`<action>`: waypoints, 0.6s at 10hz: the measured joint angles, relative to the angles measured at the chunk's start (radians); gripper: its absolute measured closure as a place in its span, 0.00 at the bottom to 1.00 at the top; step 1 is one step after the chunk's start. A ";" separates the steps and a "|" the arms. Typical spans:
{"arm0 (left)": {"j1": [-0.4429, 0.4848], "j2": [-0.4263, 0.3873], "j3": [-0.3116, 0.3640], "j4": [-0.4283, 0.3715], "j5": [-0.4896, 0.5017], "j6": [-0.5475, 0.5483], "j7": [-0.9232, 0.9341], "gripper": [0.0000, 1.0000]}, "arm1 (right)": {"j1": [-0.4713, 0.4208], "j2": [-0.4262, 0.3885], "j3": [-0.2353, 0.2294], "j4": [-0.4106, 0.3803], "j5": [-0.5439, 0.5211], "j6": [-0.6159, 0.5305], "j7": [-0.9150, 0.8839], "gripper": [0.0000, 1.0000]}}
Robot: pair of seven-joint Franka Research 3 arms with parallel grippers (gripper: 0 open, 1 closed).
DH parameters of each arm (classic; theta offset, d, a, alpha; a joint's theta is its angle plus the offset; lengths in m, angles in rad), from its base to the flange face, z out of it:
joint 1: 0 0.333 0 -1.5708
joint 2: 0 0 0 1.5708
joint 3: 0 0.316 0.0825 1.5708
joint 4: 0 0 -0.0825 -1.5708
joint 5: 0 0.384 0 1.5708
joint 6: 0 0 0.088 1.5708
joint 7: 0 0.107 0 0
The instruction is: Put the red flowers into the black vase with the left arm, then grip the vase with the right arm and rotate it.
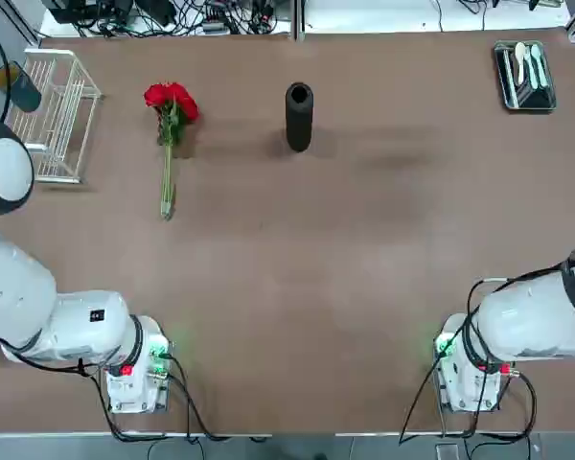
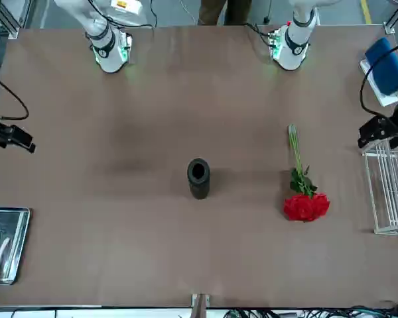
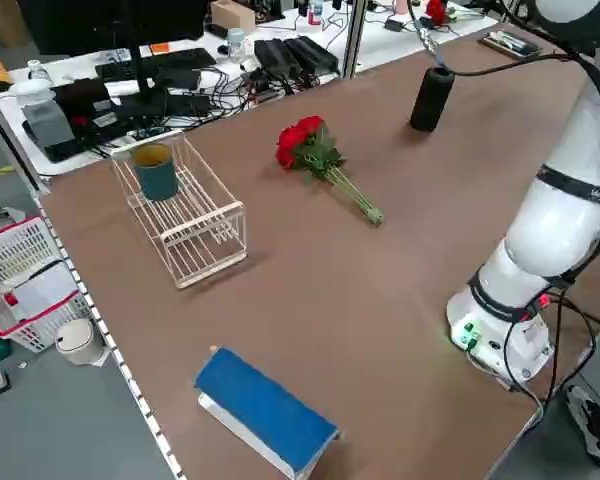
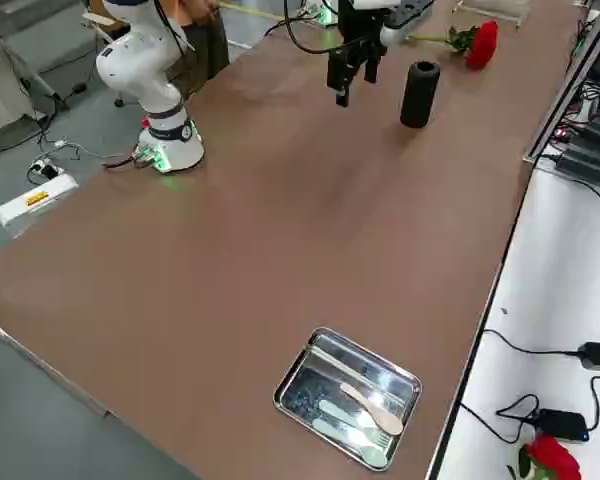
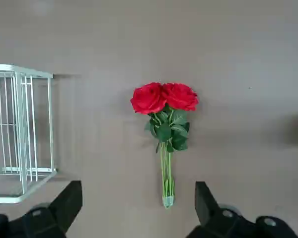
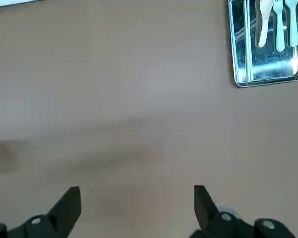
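Red flowers (image 1: 171, 105) flat beside wire rack (image 1: 57, 115); black vase (image 1: 299, 117) apart.

No legible text, brand, number or sign on any item. One small dark label sits on the white casing of the left arm (image 1: 96, 315) near its base; its marking cannot be read. A yellow-and-white tag (image 4: 35, 201) lies on the floor, well away from the right gripper (image 6: 137, 210); its print cannot be made out either.
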 joint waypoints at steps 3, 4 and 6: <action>0.000 -0.001 0.000 0.000 0.000 0.000 0.005 0.00 | -0.025 0.000 -0.004 0.000 0.000 -0.002 0.002 0.00; 0.000 -0.001 0.000 -0.001 0.000 0.000 0.009 0.00 | -0.033 -0.001 -0.004 0.000 0.000 -0.002 0.002 0.00; -0.005 0.004 -0.001 -0.025 0.000 0.004 0.010 0.00 | -0.034 -0.002 -0.002 0.000 0.000 0.000 0.002 0.00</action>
